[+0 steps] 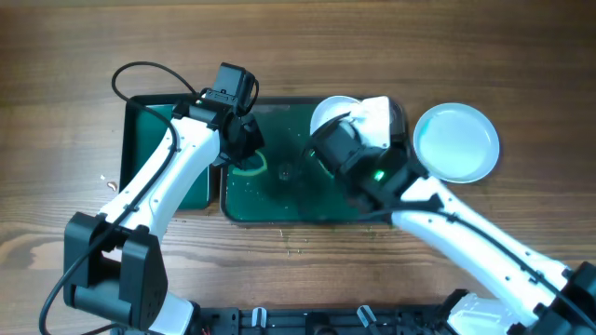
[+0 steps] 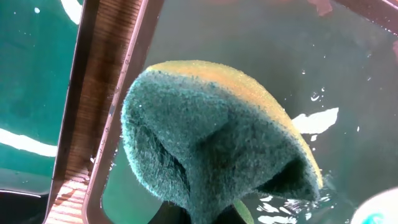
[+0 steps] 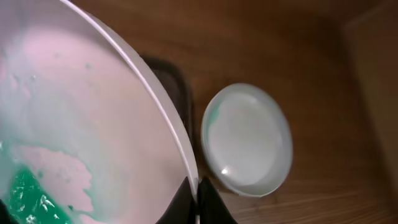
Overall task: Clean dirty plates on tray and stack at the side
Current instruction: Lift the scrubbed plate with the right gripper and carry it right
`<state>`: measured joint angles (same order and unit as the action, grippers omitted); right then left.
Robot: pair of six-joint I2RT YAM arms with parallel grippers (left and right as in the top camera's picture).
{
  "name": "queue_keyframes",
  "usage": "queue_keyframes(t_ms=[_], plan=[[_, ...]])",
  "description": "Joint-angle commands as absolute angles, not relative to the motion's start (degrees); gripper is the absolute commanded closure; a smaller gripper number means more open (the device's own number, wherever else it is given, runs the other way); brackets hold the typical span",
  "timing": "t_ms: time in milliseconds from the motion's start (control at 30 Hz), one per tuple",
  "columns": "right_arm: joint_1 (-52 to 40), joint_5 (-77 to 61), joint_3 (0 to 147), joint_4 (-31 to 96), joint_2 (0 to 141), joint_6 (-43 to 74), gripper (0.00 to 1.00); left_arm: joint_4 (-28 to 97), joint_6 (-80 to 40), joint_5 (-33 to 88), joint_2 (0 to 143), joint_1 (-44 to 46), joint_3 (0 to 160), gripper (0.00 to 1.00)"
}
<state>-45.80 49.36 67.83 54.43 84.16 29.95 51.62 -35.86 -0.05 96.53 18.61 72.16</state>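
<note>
My right gripper (image 3: 196,200) is shut on the rim of a white plate (image 3: 81,118), held tilted over the right end of the large dark green tray (image 1: 279,207). A teal-green smear (image 3: 25,199) marks the plate's face. Overhead, that plate (image 1: 328,110) shows behind the right gripper (image 1: 337,130). A second white plate (image 1: 456,141), faintly bluish, lies flat on the table to the right of the tray and shows again as the plate (image 3: 249,140) in the right wrist view. My left gripper (image 1: 244,141) is shut on a green and yellow sponge (image 2: 211,137) above the tray's wet left part.
A smaller green tray (image 1: 149,126) lies against the large tray's left side, with a strip of wooden table (image 2: 93,93) between their rims. Water lies on the large tray's floor (image 2: 323,118). Both arms reach in from the table's front edge.
</note>
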Motion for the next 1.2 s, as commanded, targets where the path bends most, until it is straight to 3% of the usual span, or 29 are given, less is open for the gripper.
queue_keyframes(t_ms=[0,300,600,867,1167], plan=[[-50.46,63.44,67.81,55.90,83.02,31.53,0.95,51.51,-34.79,0.43,96.55,18.63,71.88,0.96],[-54.33,74.52,67.81,59.20,83.00,31.38,0.96,51.48,-34.79,0.43,96.55,18.63,71.88,0.96],[-54.33,75.75,67.81,59.20,83.00,29.74,0.96,51.51,-34.81,0.43,96.55,18.63,71.88,0.96],[-54.54,74.37,67.81,58.52,83.02,26.74,0.96,51.75,-34.79,0.49,96.55,18.63,71.88,0.96],[-54.52,63.61,67.81,54.54,83.02,25.21,0.96,51.72,-34.79,0.47,96.55,18.63,71.88,0.96]])
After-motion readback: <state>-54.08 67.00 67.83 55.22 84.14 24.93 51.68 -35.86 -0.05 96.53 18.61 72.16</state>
